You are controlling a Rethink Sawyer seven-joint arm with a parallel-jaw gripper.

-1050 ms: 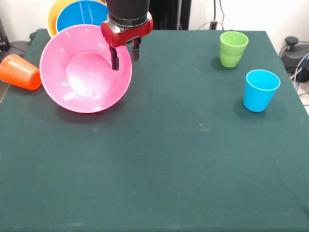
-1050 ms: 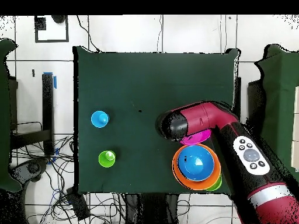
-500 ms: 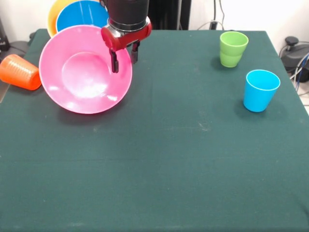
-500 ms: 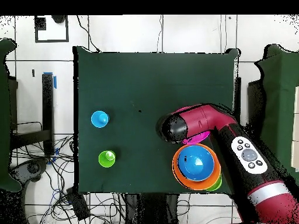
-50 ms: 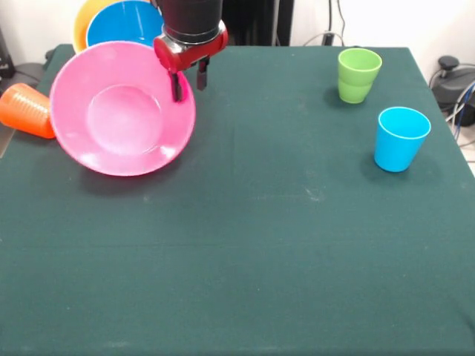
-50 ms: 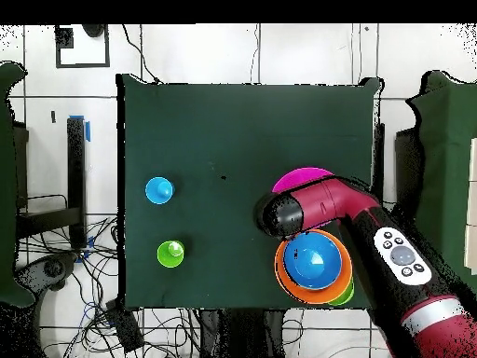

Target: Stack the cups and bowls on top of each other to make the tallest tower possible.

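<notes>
A pink bowl (image 5: 119, 107), a blue bowl (image 5: 126, 21) inside an orange bowl (image 5: 80, 26), 3 cups: orange (image 5: 28, 110), lime green (image 5: 358, 74), light blue (image 5: 401, 138). Dark green tablecloth (image 5: 260, 245); red and black arm (image 6: 373, 242).

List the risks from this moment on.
The open fingers straddle the rim of the steeply tilted pink bowl, so it may slip or swing. The bowl rests close to the orange cup lying on its side and could knock it off the table edge.

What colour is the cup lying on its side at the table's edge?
Orange. The orange cup shows best in the front view, beside the pink bowl.
</notes>
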